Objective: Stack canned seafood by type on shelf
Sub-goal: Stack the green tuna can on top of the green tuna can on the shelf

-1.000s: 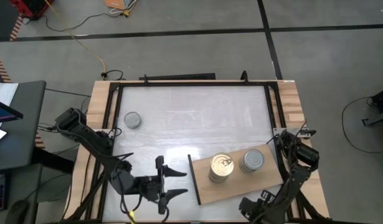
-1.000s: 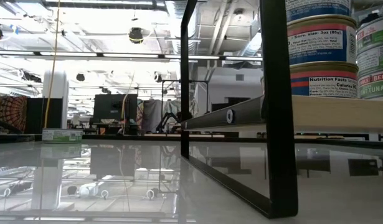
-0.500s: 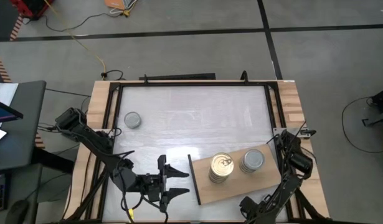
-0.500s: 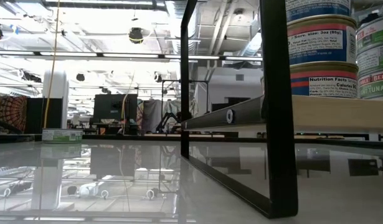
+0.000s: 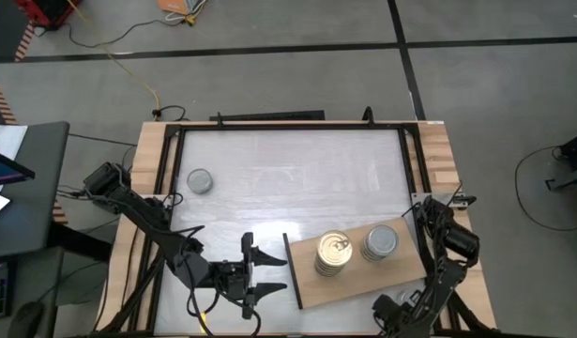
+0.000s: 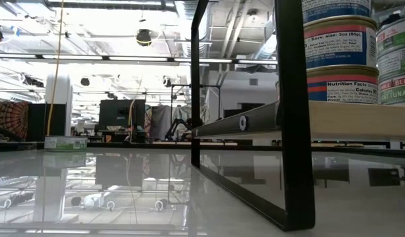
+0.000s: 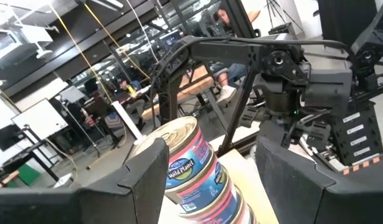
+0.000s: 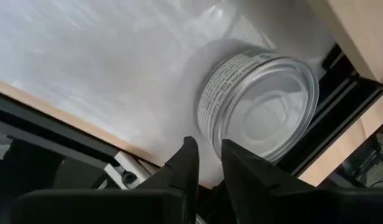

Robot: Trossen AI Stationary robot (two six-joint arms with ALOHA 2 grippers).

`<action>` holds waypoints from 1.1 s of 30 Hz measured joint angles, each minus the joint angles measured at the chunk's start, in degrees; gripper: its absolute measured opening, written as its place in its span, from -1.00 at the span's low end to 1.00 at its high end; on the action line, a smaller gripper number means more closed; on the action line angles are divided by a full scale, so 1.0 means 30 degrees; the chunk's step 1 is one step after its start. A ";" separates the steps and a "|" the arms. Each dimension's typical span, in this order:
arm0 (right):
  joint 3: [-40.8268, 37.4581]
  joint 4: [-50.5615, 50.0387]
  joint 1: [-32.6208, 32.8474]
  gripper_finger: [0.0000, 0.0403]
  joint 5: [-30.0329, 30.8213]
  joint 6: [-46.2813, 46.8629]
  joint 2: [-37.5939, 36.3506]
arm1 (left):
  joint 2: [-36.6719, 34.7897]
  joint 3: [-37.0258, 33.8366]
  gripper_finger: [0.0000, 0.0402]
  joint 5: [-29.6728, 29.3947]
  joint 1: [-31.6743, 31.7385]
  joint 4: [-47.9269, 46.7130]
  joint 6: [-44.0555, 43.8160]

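The shelf (image 5: 326, 293) lies slantwise at the table's near right and carries two stacks of canned seafood: gold-lidded tins (image 5: 333, 253) and silver-lidded tins (image 5: 380, 242). One silver tin (image 5: 201, 181) rests flat on the table at the far left. Another silver tin (image 8: 266, 106) lies flat on the table beside the shelf's dark frame (image 8: 331, 118). My right gripper (image 8: 208, 146) points down just at that tin's near wall, its fingers a narrow gap apart with nothing between them. Whether they touch the tin I cannot tell. My left gripper (image 5: 282, 273) hovers open and level, left of the shelf, facing the gold-lidded stack (image 7: 185, 162).
Wooden side rails (image 5: 149, 155) and dark bars frame the white tabletop. The near rail (image 8: 54, 106) runs close below my right gripper. The right arm (image 7: 291, 74) stands behind the shelf as the left wrist view shows it. The shelf's tall dark frame (image 6: 294, 112) rises at its end.
My right arm has shifted a little toward the table's right edge beside the shelf's near right corner, and its wrist has turned. The tins and the shelf have stayed where they were.
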 joint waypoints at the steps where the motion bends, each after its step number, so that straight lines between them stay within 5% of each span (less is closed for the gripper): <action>1: 0.0002 -0.0012 -0.0011 -0.46 0.0000 -0.0002 -0.0016 | 0.0000 0.0000 0.14 0.0000 -0.0001 -0.0052 -0.0117; 22: -0.1805 0.1464 0.0127 -0.47 0.0051 -0.0131 0.0042 | -0.0007 0.0000 0.14 -0.0044 -0.0007 -0.0299 -0.0411; 33: -0.1837 0.2540 0.0115 -0.69 -0.0002 0.0362 0.0008 | -0.0007 0.0000 0.14 -0.0044 -0.0007 -0.0365 -0.0411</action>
